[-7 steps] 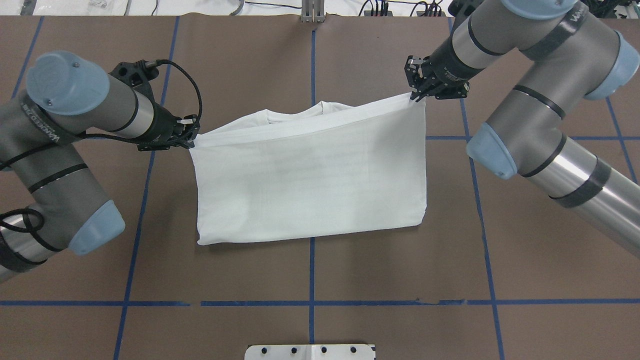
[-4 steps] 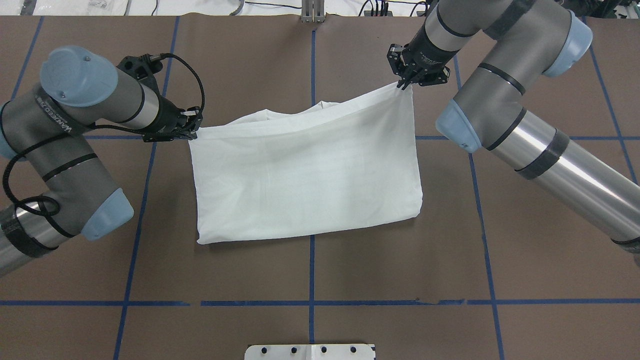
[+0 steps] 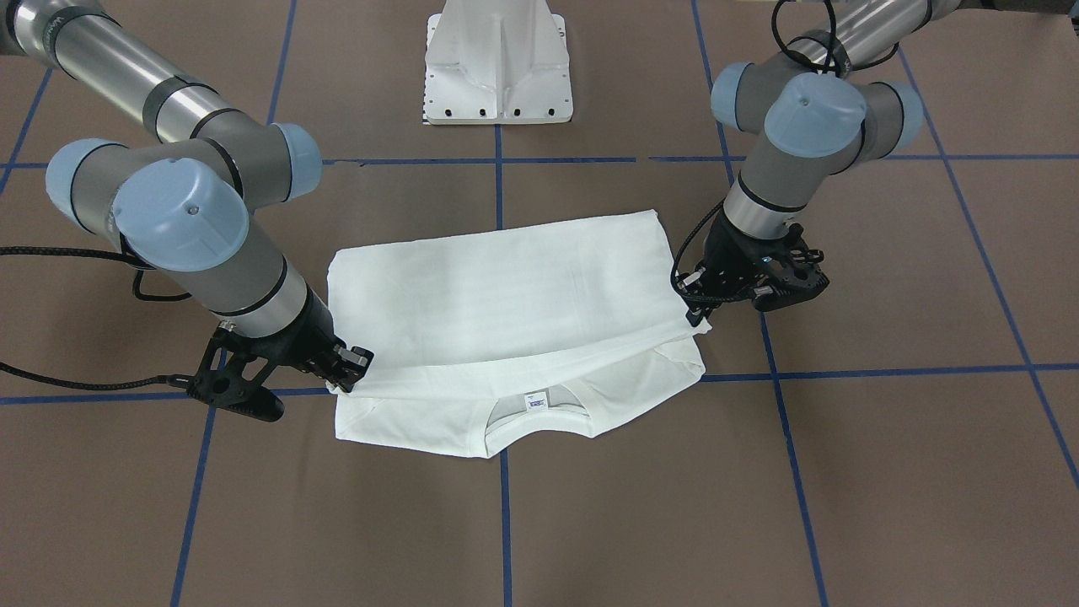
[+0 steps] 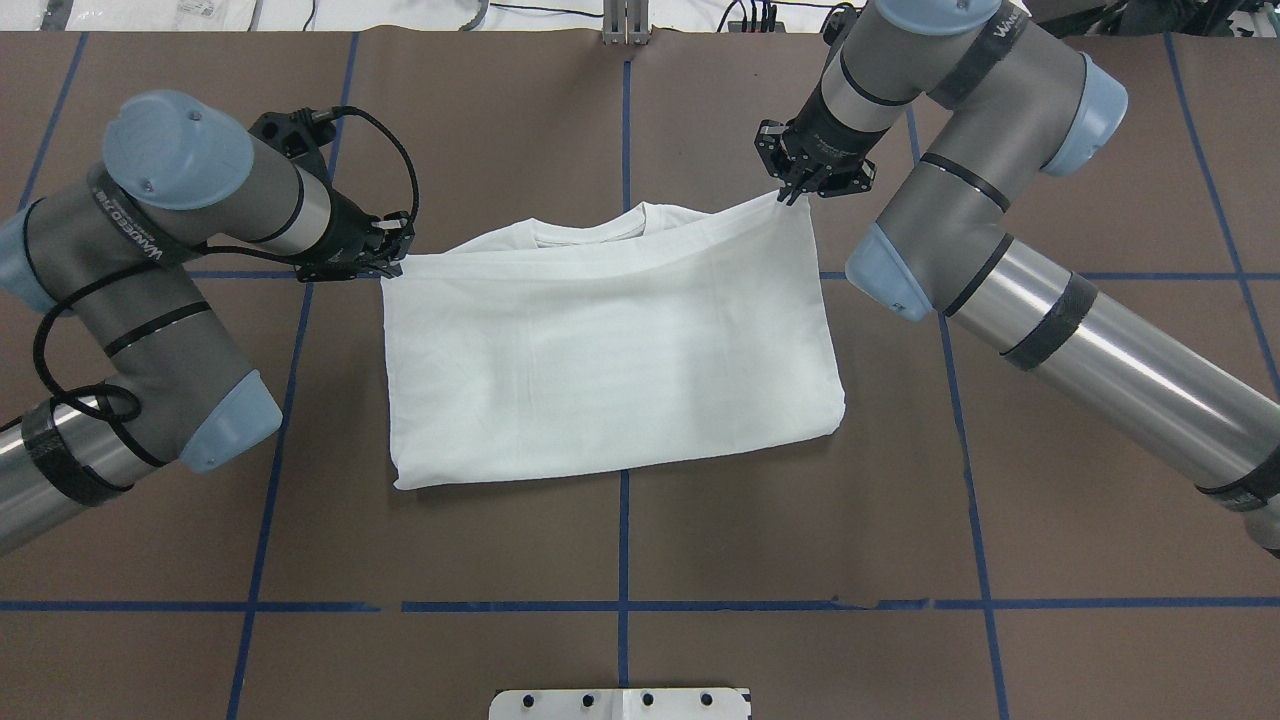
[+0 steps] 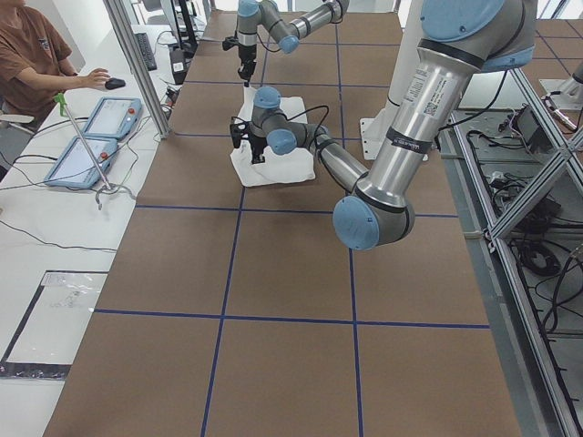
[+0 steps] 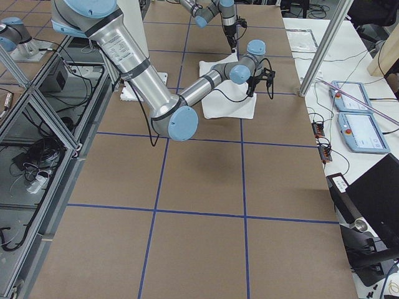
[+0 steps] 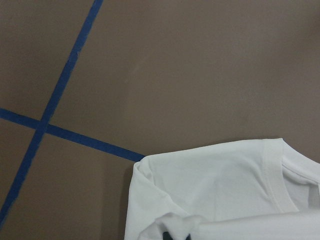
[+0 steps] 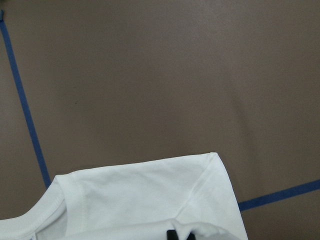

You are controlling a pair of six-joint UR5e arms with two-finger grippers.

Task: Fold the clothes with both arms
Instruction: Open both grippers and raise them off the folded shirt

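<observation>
The white T-shirt (image 4: 610,350) lies half folded on the brown table, its upper layer carried toward the collar end. The ribbed collar with its small tag (image 3: 534,403) shows at the near edge in the front view. My left gripper (image 4: 392,262) is shut on the folded layer's left corner and shows in the front view (image 3: 693,310). My right gripper (image 4: 793,193) is shut on the right corner and shows in the front view (image 3: 344,379). Both wrist views show the shirt's shoulder (image 7: 220,190) (image 8: 145,195) just below the held cloth. The printed text is hidden.
The brown table cover (image 4: 620,560) carries blue tape grid lines. The white pedestal base (image 3: 499,63) stands behind the shirt on the robot's side. An operator (image 5: 36,55) sits at a side desk with tablets, away from the arms.
Both grippers carried the upper layer further toward the collar end; the right one moved left and came lower. The fold now lies flatter over the lower layer.
</observation>
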